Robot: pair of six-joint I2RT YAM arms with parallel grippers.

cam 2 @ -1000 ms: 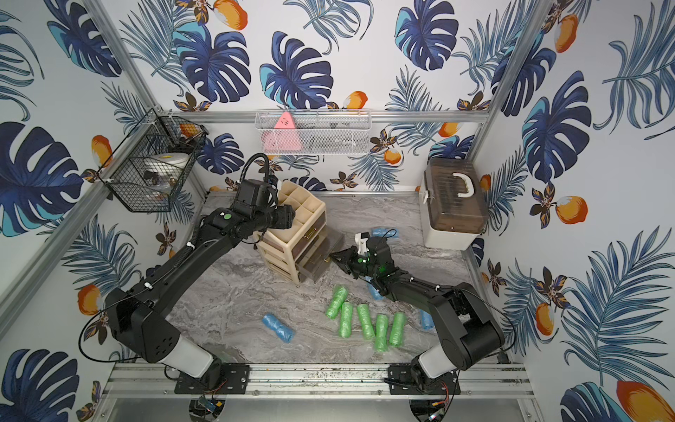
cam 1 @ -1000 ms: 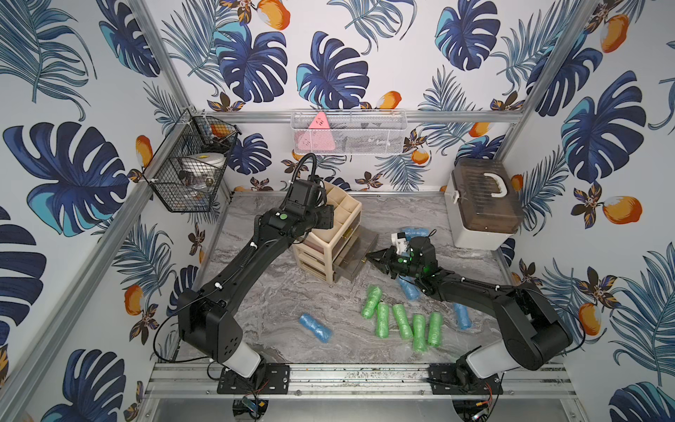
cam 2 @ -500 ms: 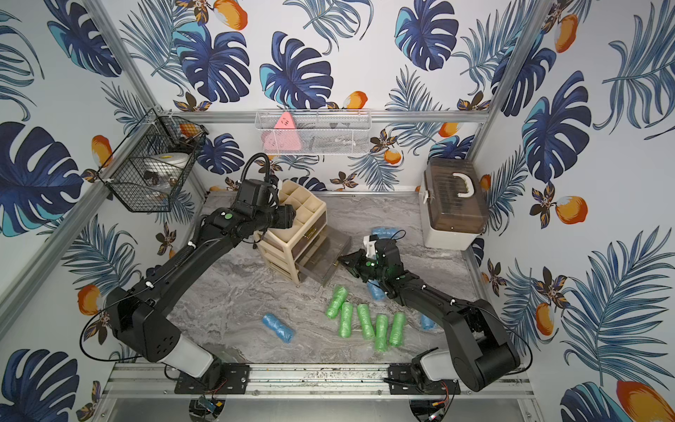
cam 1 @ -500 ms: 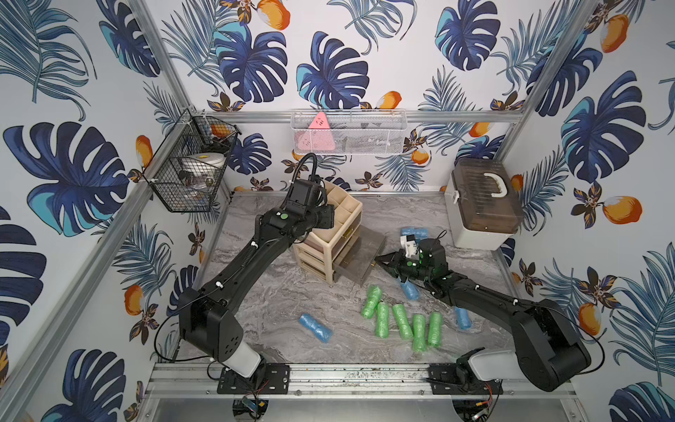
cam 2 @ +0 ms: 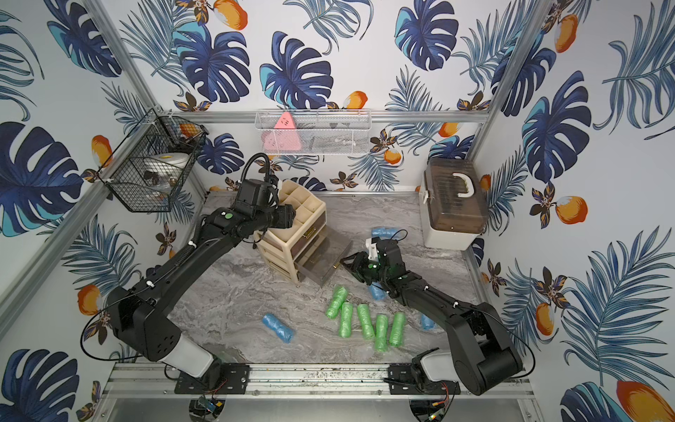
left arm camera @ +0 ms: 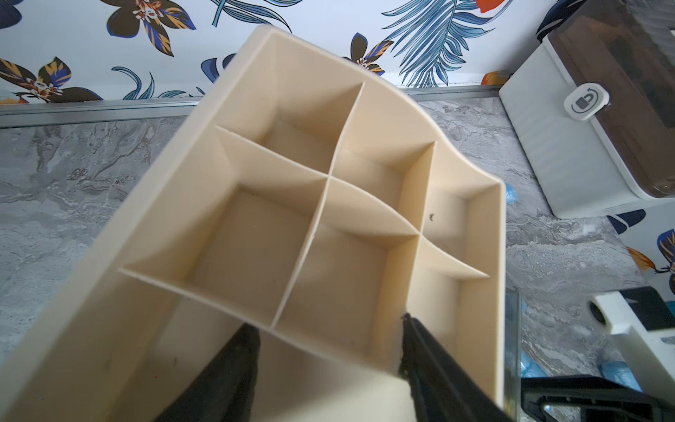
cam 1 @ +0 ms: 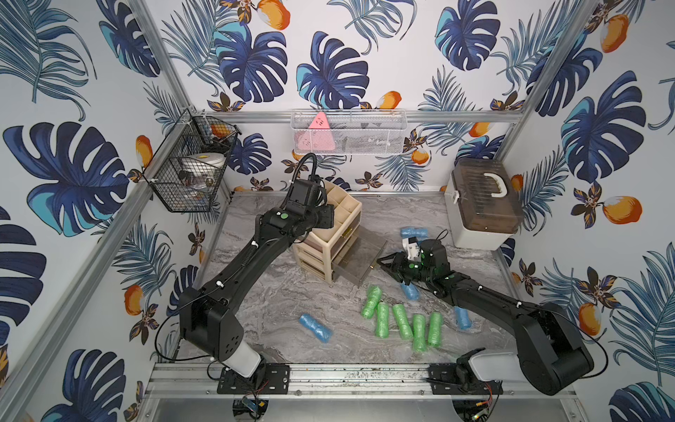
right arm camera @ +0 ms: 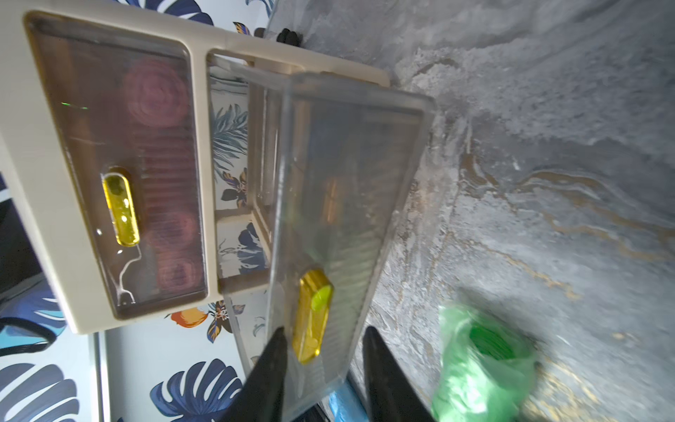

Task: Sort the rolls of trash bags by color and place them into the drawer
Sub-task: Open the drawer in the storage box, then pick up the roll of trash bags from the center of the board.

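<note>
While the left fingers [left arm camera: 427, 380] are hovering part open over the beige organizer [left arm camera: 175, 190], the right fingers [right arm camera: 381, 380] are standing spread around the yellow handle [right arm camera: 312, 318] of the open drawer [right arm camera: 350, 153] (green rolls [cam 1: 401, 321] are lying on the worktop [cam 1: 277, 303]).

I see the drawer unit [cam 1: 345, 215] mid-table, its open drawer [cam 1: 359, 261] jutting rightward; five rolls [cam 1: 401, 321] lie in front, a lone roll [cam 1: 315, 327] further left, the lidded box [cam 1: 482, 208] back-right.

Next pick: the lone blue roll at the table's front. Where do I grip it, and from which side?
Grip the blue roll across its middle, coming straight down from above. It lies flat on the table, slanted, apart from the green rolls, so jaws turned square to its length should fit either side.
</note>
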